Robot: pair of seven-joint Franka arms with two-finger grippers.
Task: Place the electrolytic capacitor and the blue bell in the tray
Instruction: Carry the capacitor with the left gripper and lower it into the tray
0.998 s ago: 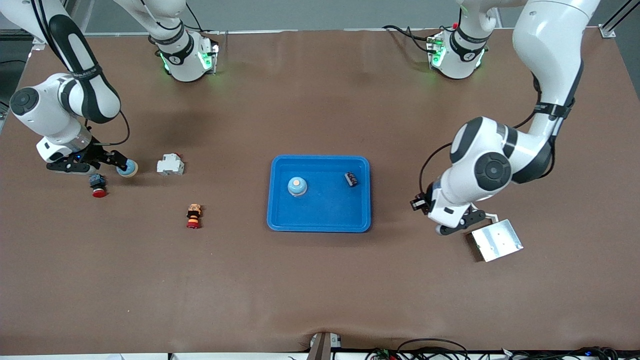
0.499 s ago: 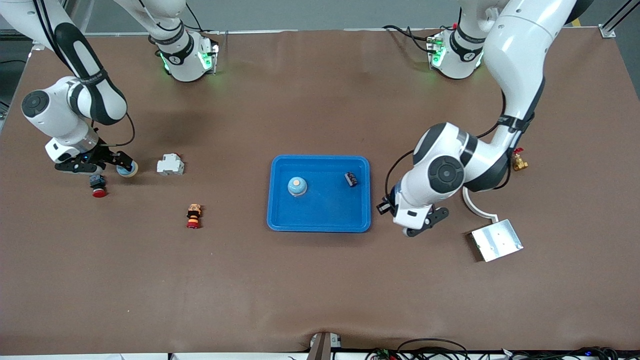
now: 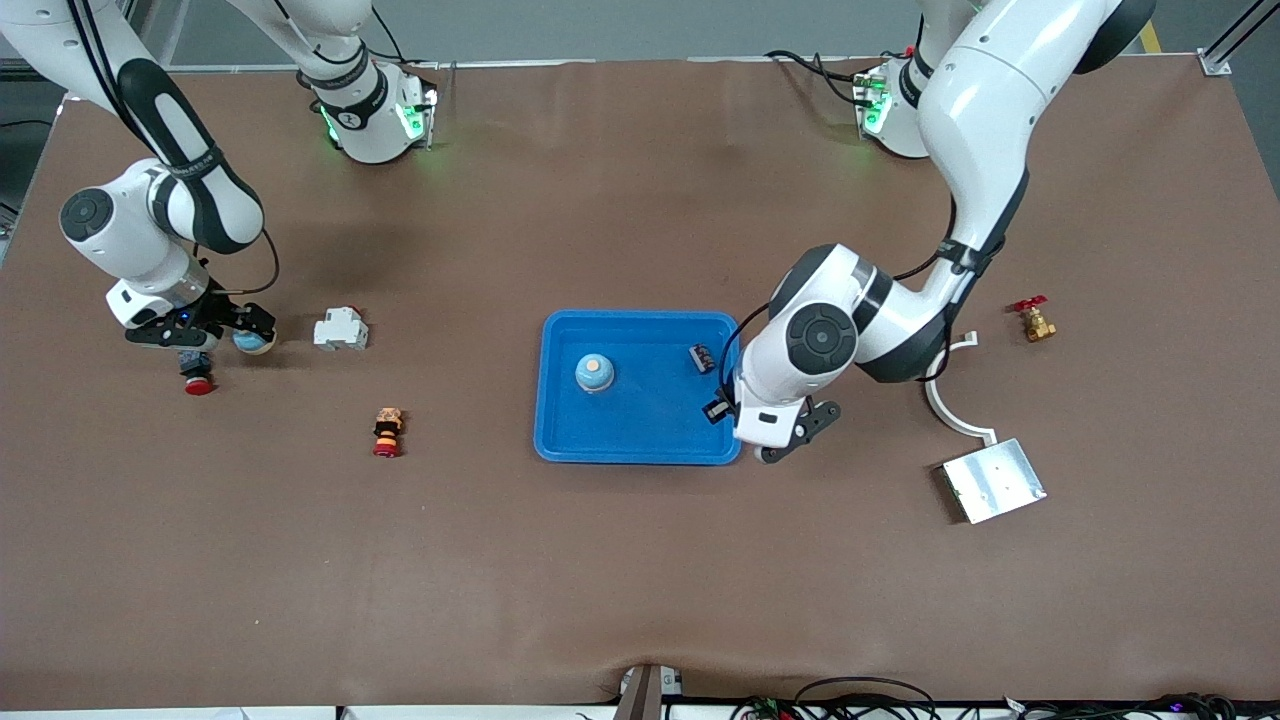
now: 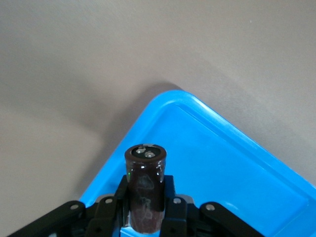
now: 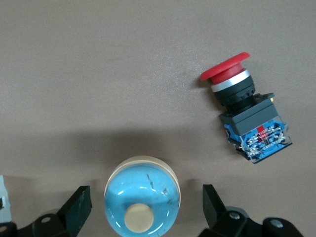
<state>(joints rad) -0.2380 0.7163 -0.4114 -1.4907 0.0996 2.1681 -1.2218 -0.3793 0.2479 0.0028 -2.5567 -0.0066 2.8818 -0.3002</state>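
Brown table (image 3: pixel 640 560); left fingers (image 4: pixel 111 207) clamping capacitor (image 4: pixel 144 190), right fingers (image 5: pixel 79 210) wide around bell (image 5: pixel 142 200).

A wide brown table top (image 3: pixel 640 560) fills almost the whole front view, its matte surface faintly mottled and lit evenly from above, with soft shadows pooling in the upper left of the frame. Along the top edge a pale grey strip of floor or wall (image 3: pixel 640 28) shows past the table's rim. At the upper right corner a metal bracket (image 3: pixel 1214 64) sits at the table's corner. Along the bottom edge, at the middle, a small metal fitting (image 3: pixel 648 688) clamps the rim, and a tangle of dark cables (image 3: pixel 900 702) runs along the lower right. A white strip (image 3: pixel 200 713) borders the lower left.
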